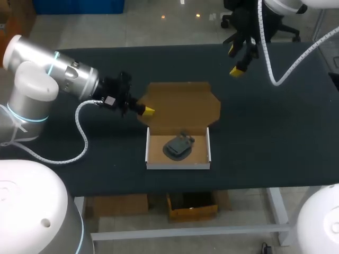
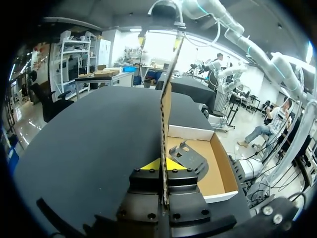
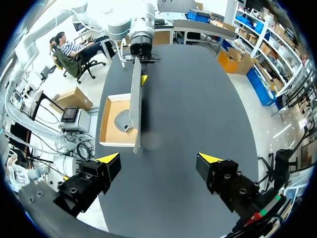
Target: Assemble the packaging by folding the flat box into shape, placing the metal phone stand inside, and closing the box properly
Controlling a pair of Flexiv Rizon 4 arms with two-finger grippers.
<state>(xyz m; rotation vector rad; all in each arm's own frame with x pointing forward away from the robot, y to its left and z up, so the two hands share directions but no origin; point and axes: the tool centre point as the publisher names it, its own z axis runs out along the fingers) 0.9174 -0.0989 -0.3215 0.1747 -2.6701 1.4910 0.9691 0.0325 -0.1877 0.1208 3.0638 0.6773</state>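
The left hand (image 1: 150, 111) pinched the lid (image 1: 180, 106) by its edge, likely to swing it shut over the box (image 1: 177, 165) holding the phone stand (image 1: 178, 146). The right hand (image 1: 234, 61) hovered spread wide, clear of the fold.

Top access to the open tray of the white-walled brown cardboard box (image 1: 178, 165), lower centre, is free; only the dark grey metal phone stand (image 1: 177, 146) sits on its floor. The upright brown cardboard lid (image 1: 180, 106) walls off the tray's upper side. The left gripper (image 1: 148, 111) clamps the lid's left edge and blocks that side. There is an open lane over the black table (image 1: 275, 137) right of the box. The right gripper (image 1: 237, 60) hangs spread at upper right, well apart from the lid.
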